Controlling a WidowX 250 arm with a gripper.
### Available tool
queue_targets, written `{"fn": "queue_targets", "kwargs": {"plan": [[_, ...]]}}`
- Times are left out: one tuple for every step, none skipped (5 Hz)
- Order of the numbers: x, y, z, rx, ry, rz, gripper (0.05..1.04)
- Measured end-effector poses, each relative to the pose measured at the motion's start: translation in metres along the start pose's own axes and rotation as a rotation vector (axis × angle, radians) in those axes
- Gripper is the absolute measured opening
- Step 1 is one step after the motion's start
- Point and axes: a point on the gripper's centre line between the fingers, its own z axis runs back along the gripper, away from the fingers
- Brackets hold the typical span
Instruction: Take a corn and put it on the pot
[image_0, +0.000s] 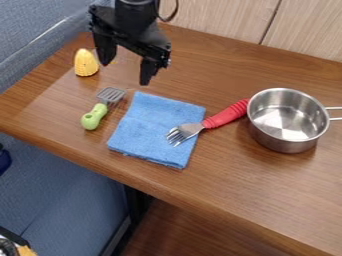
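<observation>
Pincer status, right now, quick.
Pincer: open, fingers spread well apart, holding nothing.

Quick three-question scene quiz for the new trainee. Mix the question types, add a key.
1. True or false: the corn is on the table, outside the pot.
2. What do the tines of the red-handled fork lie over?
A) the green-handled spatula
B) the blue cloth
C) the pot
3. Fill in, open or shut: the end effector has its fingers ____.

Key: 1 true; 2 B; 3 open
</observation>
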Motion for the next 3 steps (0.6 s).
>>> {"fn": "queue_targets", "kwargs": {"plan": [[0.009,0.024,-0.011,-0.015,0.009,0.065,0.999],[0.016,0.055,-0.022,-0.025,0.014,0.150,0.999],[0.017,0.083,-0.036,-0.026,0.036,0.224,0.999]]}}
